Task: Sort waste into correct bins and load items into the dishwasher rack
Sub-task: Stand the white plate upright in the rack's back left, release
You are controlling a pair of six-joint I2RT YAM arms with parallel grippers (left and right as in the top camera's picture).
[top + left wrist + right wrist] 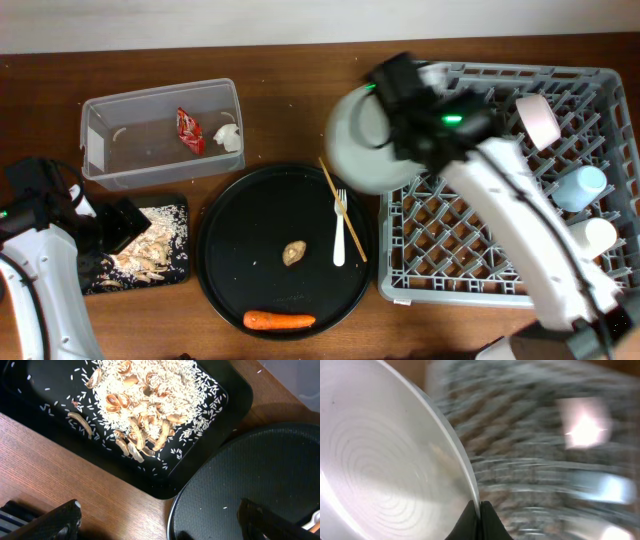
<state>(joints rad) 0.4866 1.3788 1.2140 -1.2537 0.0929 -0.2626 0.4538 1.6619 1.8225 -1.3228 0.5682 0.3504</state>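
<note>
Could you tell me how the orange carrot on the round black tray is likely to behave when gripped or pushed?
The carrot looks rounded and tapered, so a push would probably roll it in a curve. It appears solid, so it is likely stiff, not floppy. Lying near the round black tray's rim, it may stop against that rim.

No text, number or brand reads anywhere. The red snack wrapper (190,131), in the clear tub (160,92) toward the desk's far left corner, has pale print on it, too small to make out. The right wrist view is motion-blurred and nothing in it is legible.
</note>
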